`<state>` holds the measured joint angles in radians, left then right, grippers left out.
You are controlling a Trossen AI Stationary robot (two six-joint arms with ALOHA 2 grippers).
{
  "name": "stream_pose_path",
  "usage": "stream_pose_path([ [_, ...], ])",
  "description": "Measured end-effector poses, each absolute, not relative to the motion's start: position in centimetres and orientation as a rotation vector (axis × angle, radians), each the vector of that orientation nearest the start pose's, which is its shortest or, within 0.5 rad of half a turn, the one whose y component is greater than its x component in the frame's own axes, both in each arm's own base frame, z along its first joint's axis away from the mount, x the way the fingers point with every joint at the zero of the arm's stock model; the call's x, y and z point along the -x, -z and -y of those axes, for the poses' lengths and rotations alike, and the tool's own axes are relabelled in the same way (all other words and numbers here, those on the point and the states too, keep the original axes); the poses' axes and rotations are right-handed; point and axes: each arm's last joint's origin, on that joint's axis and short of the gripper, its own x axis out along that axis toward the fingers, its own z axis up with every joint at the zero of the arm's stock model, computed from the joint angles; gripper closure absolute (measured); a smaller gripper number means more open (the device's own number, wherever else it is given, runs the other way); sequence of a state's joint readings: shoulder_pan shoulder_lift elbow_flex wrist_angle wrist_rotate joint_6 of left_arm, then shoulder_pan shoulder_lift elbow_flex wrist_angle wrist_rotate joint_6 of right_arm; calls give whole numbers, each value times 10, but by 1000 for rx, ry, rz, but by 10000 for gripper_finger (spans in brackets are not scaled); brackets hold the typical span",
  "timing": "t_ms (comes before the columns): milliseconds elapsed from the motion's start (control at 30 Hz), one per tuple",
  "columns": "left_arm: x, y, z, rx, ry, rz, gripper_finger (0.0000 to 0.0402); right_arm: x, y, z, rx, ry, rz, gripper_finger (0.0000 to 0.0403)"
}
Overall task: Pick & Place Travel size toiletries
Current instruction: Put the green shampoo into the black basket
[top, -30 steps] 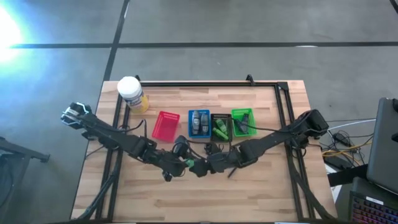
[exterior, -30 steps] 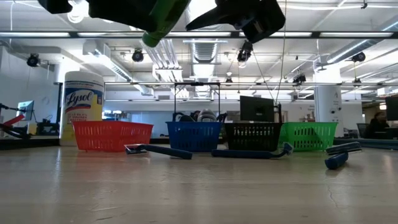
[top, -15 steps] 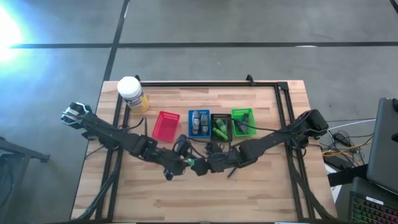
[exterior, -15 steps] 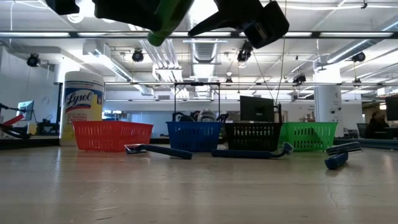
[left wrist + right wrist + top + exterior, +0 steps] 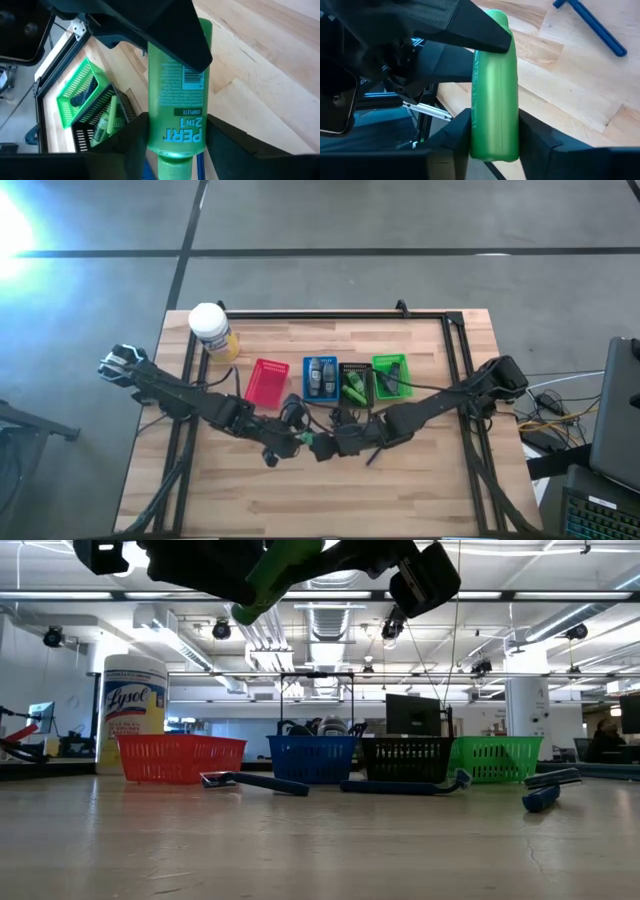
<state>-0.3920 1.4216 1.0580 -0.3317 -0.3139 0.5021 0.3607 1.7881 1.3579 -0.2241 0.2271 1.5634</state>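
A small green bottle [image 5: 305, 443] hangs in the air above the table's middle, just near of the baskets, between my two grippers. My left gripper [image 5: 291, 446] comes from the table's left and is shut on its cap end. My right gripper [image 5: 322, 447] comes from the right and is shut on its base end. In the low view the bottle [image 5: 265, 578] is high above the tabletop, tilted with its cap down. Grey oval bottles lie in the blue basket [image 5: 321, 377], and green bottles lie in the black basket [image 5: 355, 384]. My left gripper pinches the bottle's cap end [image 5: 175, 145] between its two fingers, one on each side of it. The fingers come slanting down from the table's left, in line with the bottle. The bottle is clear of the table. My right gripper pinches the bottle's base end [image 5: 495, 137] between its two fingers, one on each wide side. It comes slanting down from the table's right, facing my left gripper. The bottle runs on from its fingers, clear of the table.
A red basket [image 5: 266, 381] and a green basket [image 5: 390, 376] flank the row. A white-lidded yellow jar [image 5: 212, 330] stands at the far left. Blue-handled razors [image 5: 255, 781] [image 5: 545, 796] lie on the wood in front of the baskets. A dark frame edges the table.
My right gripper has closed on the bottle's base end and taken hold of it. The bottle stays in the air, still tilted, with my left gripper still on its cap end.
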Motion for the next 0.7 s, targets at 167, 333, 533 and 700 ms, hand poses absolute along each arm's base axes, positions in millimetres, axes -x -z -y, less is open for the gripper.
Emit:
stream_pose_path([
  [167, -284, -272, 108, -648, 206, -633, 187, -376, -255, -136, -1286, 374, -590, 315],
  [333, -277, -270, 103, -603, 87, -719, 172, -371, -251, -141, -1258, 414, -606, 302],
  [533, -256, -268, 92, -439, -110, -867, 172, -348, -244, -144, -1204, 635, -663, 295],
  [700, -246, -264, 88, -282, -205, -937, 172, -326, -248, -125, -1118, 868, -667, 305],
])
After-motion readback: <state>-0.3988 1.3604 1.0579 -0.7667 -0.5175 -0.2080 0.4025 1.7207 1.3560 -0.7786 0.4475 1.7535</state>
